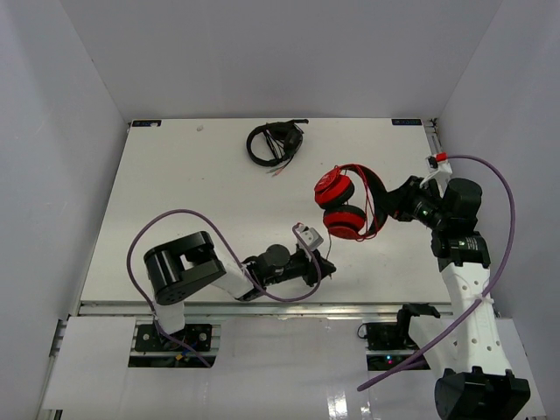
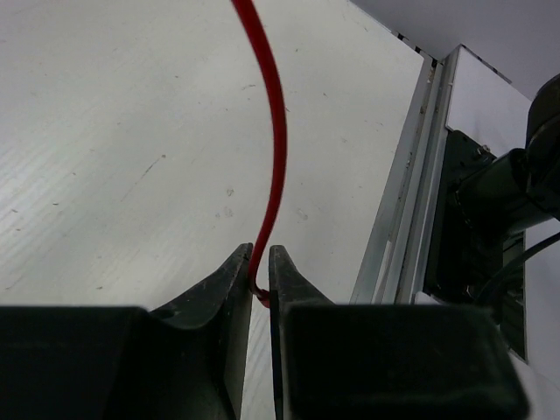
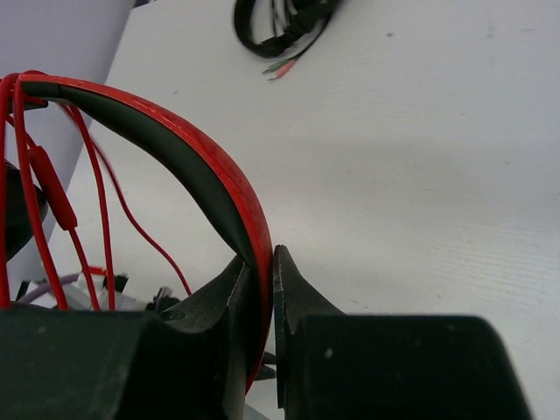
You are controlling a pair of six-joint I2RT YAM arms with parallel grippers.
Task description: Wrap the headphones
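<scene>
Left wrist, cable (image 2: 280,140) end hidden inside pincer (image 2: 260,264)

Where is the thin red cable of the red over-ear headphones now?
In the left wrist view the thin red cable is pinched in the left gripper, above the white table, near the middle of its front edge.

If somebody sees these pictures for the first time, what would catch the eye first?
The red headphones stand out most, right of the middle of the white table, with the right gripper shut on their headband. Next comes the thin red cable, pinched in the left gripper near the table's front edge. Black headphones lie at the far edge.
</scene>
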